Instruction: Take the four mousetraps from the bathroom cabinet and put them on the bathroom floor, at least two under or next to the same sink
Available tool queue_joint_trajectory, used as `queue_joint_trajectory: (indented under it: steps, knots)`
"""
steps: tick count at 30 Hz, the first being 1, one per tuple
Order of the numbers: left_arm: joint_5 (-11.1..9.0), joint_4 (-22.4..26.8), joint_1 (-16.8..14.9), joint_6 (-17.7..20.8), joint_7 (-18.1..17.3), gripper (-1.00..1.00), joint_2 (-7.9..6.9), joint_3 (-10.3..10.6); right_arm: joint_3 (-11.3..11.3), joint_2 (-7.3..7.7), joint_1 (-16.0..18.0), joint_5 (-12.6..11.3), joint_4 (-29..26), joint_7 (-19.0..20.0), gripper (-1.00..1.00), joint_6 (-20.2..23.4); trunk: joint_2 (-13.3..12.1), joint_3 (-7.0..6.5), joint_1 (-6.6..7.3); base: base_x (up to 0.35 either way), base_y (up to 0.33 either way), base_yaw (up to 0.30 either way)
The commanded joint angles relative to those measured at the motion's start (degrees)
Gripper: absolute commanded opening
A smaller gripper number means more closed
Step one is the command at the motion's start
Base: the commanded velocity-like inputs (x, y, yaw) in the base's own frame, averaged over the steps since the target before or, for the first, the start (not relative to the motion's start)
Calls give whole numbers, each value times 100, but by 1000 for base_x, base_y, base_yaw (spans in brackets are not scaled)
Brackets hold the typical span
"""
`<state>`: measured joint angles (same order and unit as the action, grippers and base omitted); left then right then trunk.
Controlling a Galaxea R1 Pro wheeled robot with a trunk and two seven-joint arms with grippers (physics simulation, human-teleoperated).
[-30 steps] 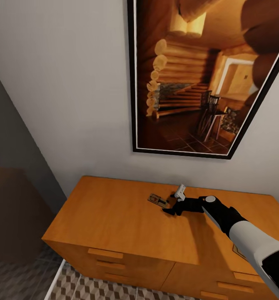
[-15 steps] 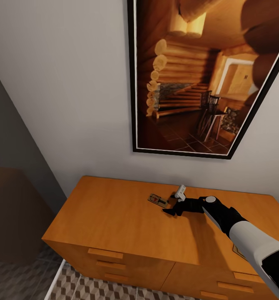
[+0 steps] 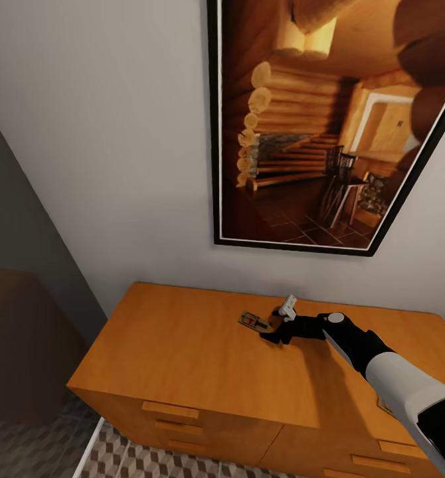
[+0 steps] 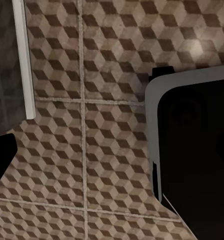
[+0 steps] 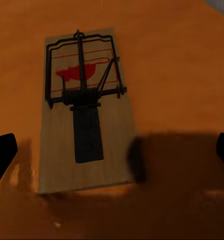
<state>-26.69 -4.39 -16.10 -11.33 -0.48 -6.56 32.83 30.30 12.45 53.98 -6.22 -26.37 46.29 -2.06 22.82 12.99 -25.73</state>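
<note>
I had the right gripper (image 3: 270, 332) spread wide just short of the mousetrap (image 3: 253, 322), which lay flat on the cabinet (image 3: 182, 345) at its ten o'clock. I couldn't tell the left gripper's state above the bathroom floor (image 4: 91, 150).

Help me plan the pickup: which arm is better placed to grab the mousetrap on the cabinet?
Right. The right gripper sits on the cabinet top beside the mousetrap, fingers spread wide around it. The left wrist view faces the bathroom floor.

2 mousetraps (image 3: 253, 322) flat on cabinet (image 3: 182, 345) top (wire bar, red spot), cube-tile bathroom floor (image 4: 91, 150) below
</note>
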Motion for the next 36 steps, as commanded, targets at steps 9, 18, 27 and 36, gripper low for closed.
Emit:
queue_joint_trajectory:
  steps: [9,18,27,36]
  knots:
    - [-38,-19,-7,-27,-5,100,5,54,55,4,8,-37,9,-6,100,-22,10,11,-5,61,35,0]
    - [-38,-17,-7,-28,-5,100,5,53,55,3,8,-37,9,-6,100,-22,10,11,-5,4,2,0]
    - [-38,-17,-7,-27,-5,100,5,54,55,9,8,-36,9,-6,100,-22,10,11,-5,0,0,0]
    - [-38,-15,-7,-27,-5,100,5,53,55,11,8,-26,12,-6,100,-22,10,11,-5,0,0,0]
